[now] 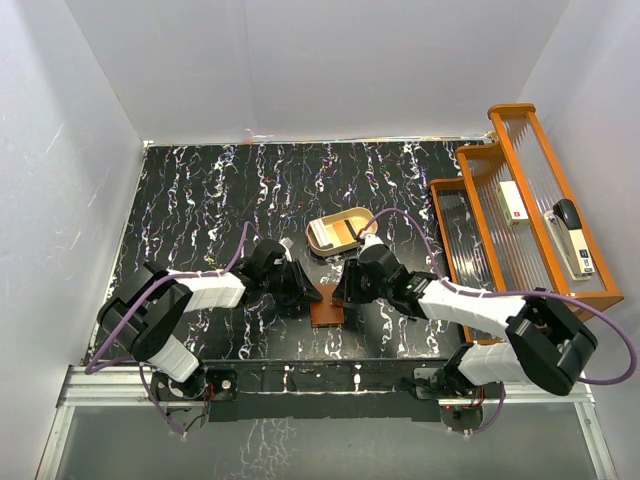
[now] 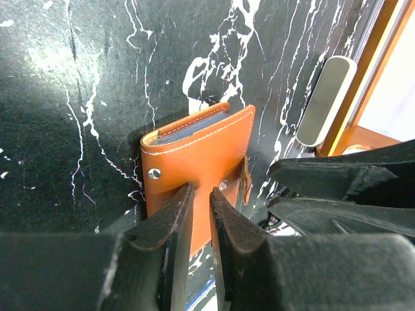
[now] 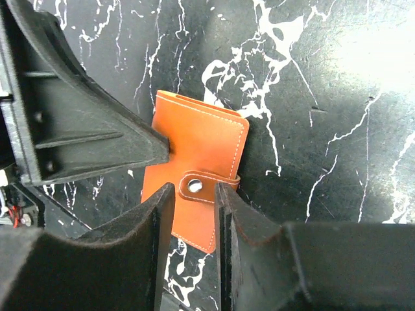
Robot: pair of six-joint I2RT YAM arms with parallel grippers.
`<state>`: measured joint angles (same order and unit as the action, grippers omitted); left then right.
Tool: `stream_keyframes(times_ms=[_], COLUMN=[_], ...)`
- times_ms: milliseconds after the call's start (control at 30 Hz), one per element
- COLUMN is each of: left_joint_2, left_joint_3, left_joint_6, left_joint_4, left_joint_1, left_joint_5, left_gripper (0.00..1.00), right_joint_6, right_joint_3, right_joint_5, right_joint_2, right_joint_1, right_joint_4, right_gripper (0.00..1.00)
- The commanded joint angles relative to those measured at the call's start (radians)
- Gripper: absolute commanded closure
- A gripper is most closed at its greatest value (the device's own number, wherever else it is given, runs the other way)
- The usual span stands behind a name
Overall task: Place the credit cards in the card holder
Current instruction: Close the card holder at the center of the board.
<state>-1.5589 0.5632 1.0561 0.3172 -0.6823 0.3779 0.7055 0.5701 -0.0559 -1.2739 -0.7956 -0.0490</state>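
Lying folded shut on black marbled table [image 1: 200, 200], near centre front, card holder [image 1: 327, 312] sits between both claws. Left gripper [image 2: 201, 191]: fingers nearly together, thin gap over holder's near edge; pinching it or just hovering, cannot tell. Right gripper [image 3: 193, 186]: fingers narrowly parted, snap tab [image 3: 206, 181] showing in gap. Grey-blue layers peek from holder's far edge in left wrist view. Tan oval tray [image 1: 338, 232] just behind; orange rack [image 1: 520, 200] at right.
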Motion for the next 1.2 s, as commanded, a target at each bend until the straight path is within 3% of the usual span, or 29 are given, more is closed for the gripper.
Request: stream_keyframes(times_ms=[0, 167, 633, 967, 1167], left_joint_2=[-0.020, -0.036, -0.034, -0.013, -0.016], left_joint_3=[-0.007, 0.004, 0.004, -0.006, -0.003], left_joint_6=[-0.021, -0.023, -0.019, -0.013, -0.015], left_joint_4=[-0.125, -0.128, -0.139, -0.152, -0.160], left_joint_1=[-0.016, -0.016, -0.019, -0.020, -0.019], left_joint_5=[-0.042, -0.038, -0.062, -0.083, -0.086], left_gripper=[0.83, 0.83, 0.83, 0.83, 0.83], right_joint_6=[-0.030, -0.039, -0.062, -0.102, -0.091], right_joint_3=[0.063, 0.064, 0.059, 0.166, 0.147], right_joint_5=[-0.014, -0.036, -0.166, -0.027, -0.041], right_joint_2=[-0.045, -0.087, -0.143, -0.081, -0.128], right_joint_1=[0.005, 0.005, 0.005, 0.006, 0.007], right_joint_4=[0.015, 0.037, 0.049, -0.082, -0.040], right_gripper=[0.70, 0.68, 0.82, 0.74, 0.73])
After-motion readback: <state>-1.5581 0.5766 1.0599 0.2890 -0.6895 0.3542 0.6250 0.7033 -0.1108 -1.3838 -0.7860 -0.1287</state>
